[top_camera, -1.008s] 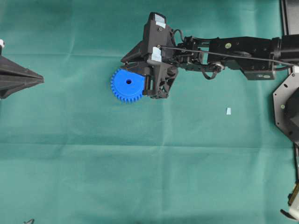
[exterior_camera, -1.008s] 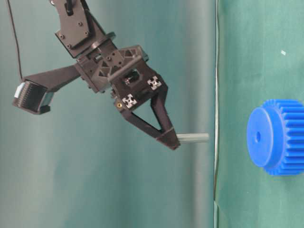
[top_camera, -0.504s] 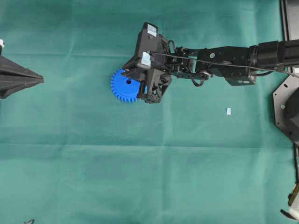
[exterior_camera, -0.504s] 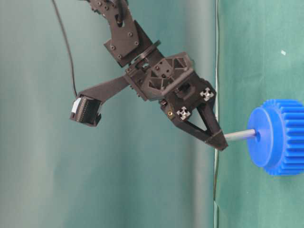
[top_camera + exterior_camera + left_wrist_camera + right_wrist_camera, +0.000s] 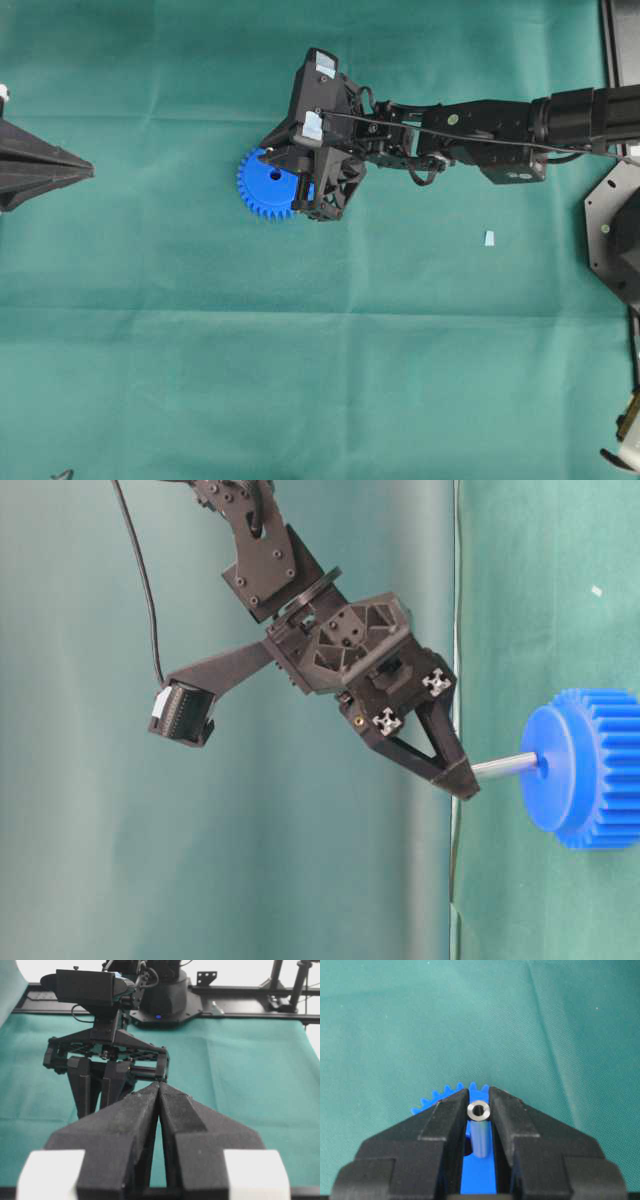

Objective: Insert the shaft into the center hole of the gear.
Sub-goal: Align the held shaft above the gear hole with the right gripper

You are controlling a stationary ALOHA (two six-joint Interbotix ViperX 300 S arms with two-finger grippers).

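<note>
The blue gear [image 5: 258, 185] lies flat on the green cloth. My right gripper [image 5: 298, 190] hangs over its right half, shut on the silver shaft [image 5: 505, 766]. In the table-level view the shaft's free end is at the gear [image 5: 590, 770] face just beside the center hole [image 5: 543, 765], which is still open. In the right wrist view the right gripper [image 5: 479, 1094] pinches the shaft [image 5: 479, 1111] above the gear face [image 5: 480, 1175]. My left gripper [image 5: 88, 172] is shut and empty at the far left; it also shows in the left wrist view [image 5: 159, 1086].
A small pale scrap [image 5: 489, 238] lies on the cloth right of the gear. The right arm [image 5: 480, 130] stretches in from the right edge. Black frame parts [image 5: 615, 230] stand at the right border.
Over the last second my right gripper moved down and left with the shaft until its end came close beside the gear's center hole. In the last half second it barely moved. The left gripper stayed still.
</note>
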